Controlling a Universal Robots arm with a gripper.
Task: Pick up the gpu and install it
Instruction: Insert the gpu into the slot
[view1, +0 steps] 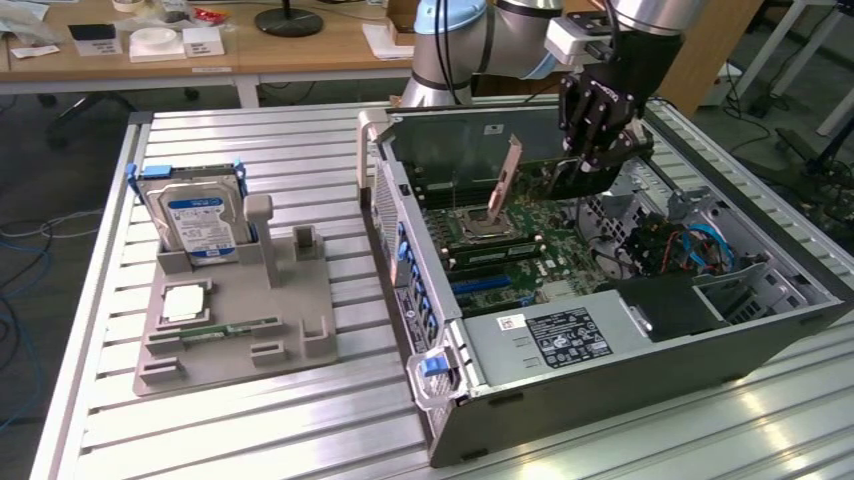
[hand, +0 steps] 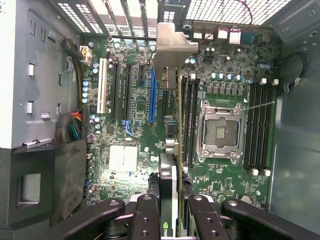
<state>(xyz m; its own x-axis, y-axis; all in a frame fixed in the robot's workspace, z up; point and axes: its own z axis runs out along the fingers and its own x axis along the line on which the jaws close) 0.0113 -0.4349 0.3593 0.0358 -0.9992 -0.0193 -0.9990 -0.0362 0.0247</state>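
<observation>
Arm: one robot arm reached down over one open computer case (view1: 627, 400) on the slatted metal tabletop (view1: 267, 430).
Gripper: one gripper (view1: 590, 165) (hand: 171, 202), its two fingers (hand: 147, 212) pinching the gpu between them.
Gpu: one gpu (view1: 507, 180) (hand: 173, 47), held on edge inside the case above the motherboard (view1: 521, 255) (hand: 125, 160); its metal bracket pointed toward the slotted rear wall of the case. In the wrist view the card ran edge-on just beside one long blue slot (hand: 151, 95); whether it touched the board could not be told.
Motherboard: one green board lying flat in the case, with one open processor socket (view1: 478, 228) (hand: 220, 132) and one white slot (hand: 102, 85).
Power supply: one silver box with a dark label (view1: 561, 335) at the near end of the case.
Holder: one grey holder (view1: 287, 300) on the tabletop, well apart from the case on the exterior view's left.
Hard drive: one hard drive (view1: 198, 215) standing upright in the holder.
Memory stick: one slim green memory stick (view1: 220, 328) lying on the holder.
</observation>
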